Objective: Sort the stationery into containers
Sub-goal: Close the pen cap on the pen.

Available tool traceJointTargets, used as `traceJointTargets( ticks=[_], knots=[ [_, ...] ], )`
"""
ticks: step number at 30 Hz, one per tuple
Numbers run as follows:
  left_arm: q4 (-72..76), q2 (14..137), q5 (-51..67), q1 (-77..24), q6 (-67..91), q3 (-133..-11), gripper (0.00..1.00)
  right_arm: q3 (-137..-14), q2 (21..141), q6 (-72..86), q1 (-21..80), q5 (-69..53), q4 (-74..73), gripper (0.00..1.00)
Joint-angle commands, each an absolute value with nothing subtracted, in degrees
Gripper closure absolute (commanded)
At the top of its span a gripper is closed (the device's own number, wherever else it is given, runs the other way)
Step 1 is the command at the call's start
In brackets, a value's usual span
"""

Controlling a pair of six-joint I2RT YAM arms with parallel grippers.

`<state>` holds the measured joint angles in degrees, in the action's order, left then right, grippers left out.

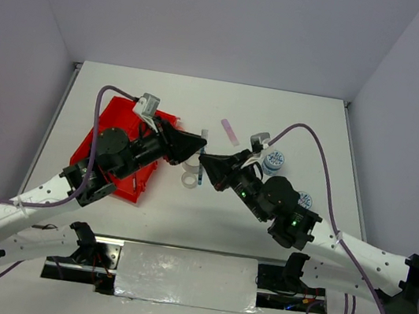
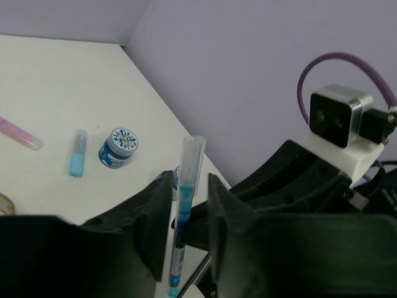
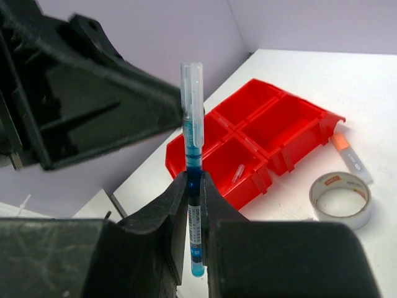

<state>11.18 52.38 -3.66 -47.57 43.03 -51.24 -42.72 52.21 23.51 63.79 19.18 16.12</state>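
A thin blue pen (image 1: 200, 173) (image 3: 193, 136) stands upright at mid-table, with my right gripper (image 1: 205, 161) (image 3: 193, 180) shut on its lower barrel. My left gripper (image 1: 199, 153) (image 2: 190, 180) faces it from the left. Its jaws stand either side of the same pen (image 2: 184, 205), slightly apart, with a gap showing on the right side. The red tray (image 1: 124, 116) (image 3: 310, 146) lies to the left, partly under the left arm. One compartment holds a small clear item (image 3: 237, 172).
A grey tape ring (image 1: 190, 176) (image 3: 341, 197) lies just below the grippers. Two blue-white jars (image 1: 274, 161) (image 1: 304, 199) sit to the right. A pink stick (image 1: 229, 131) (image 2: 22, 133) and a light-blue stick (image 2: 77, 161) lie farther back. An orange-tipped stick (image 3: 350, 155) lies by the tray.
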Motion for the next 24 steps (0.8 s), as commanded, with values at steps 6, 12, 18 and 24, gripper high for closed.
traceJointTargets(
  ticks=[6, 12, 18, 24],
  knots=[
    [16.61, 50.1, 2.37, -47.99, 38.59, -49.84, 0.46, -42.72, 49.66, 19.95, 63.37, 18.72, 22.06, 1.0],
    [18.89, 49.66, 2.63, -47.99, 38.06, -48.52, 0.47, -43.07, 49.48, 19.95, 63.37, 17.14, 21.45, 1.0],
    [20.65, 49.57, 2.63, -47.99, 37.97, -47.55, 0.48, -43.15, 49.92, 19.42, 63.46, 13.36, 21.36, 1.0],
    [21.53, 50.01, 4.3, -47.99, 37.71, -47.37, 0.54, -42.89, 49.57, 19.6, 63.46, 13.27, 21.98, 1.0]
  ],
)
